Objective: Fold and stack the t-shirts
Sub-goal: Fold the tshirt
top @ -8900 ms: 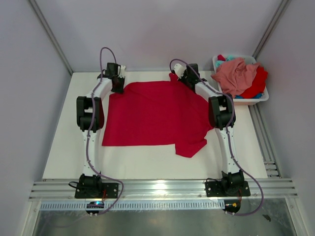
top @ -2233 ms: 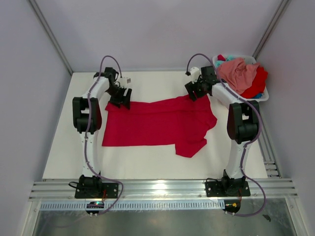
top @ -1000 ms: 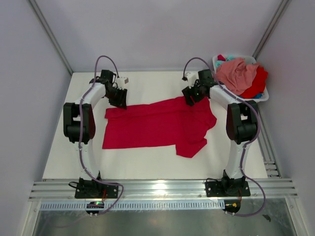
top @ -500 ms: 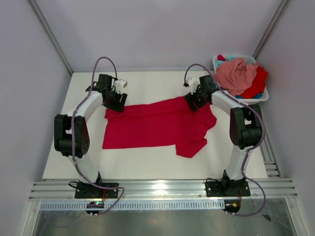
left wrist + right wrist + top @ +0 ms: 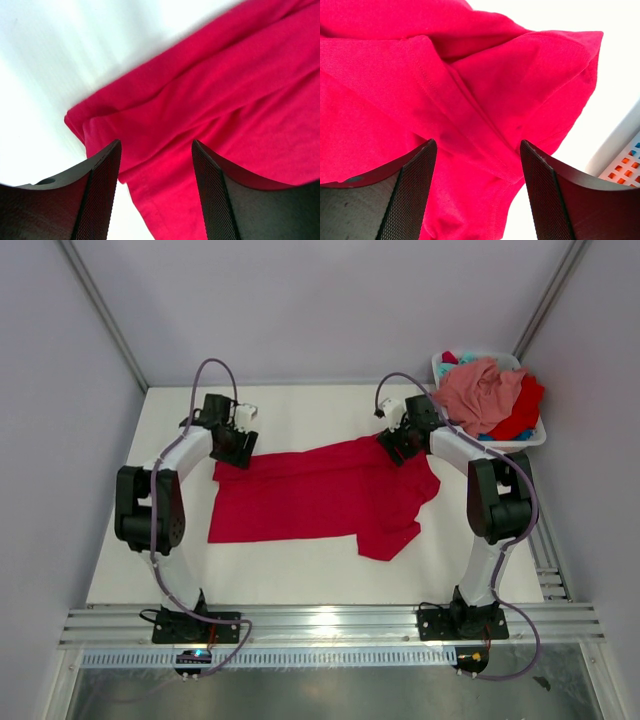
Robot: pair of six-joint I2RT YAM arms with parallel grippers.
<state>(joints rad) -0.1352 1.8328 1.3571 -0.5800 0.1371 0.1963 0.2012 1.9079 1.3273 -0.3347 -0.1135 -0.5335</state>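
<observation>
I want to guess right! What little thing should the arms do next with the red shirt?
Probably lower the left fingers to grip the shirt's far left corner. The shirt lies folded, and the left fingers and right fingers are open over its far corners, holding nothing.

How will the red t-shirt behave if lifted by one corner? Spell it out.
Probably floppy: the red t-shirt lies flat on the table with soft creases, so a lifted corner would likely trail sagging cloth. It looks thin, so likely light. Pushed, it would probably bunch rather than slide, as folds already gather at its far corners.
</observation>
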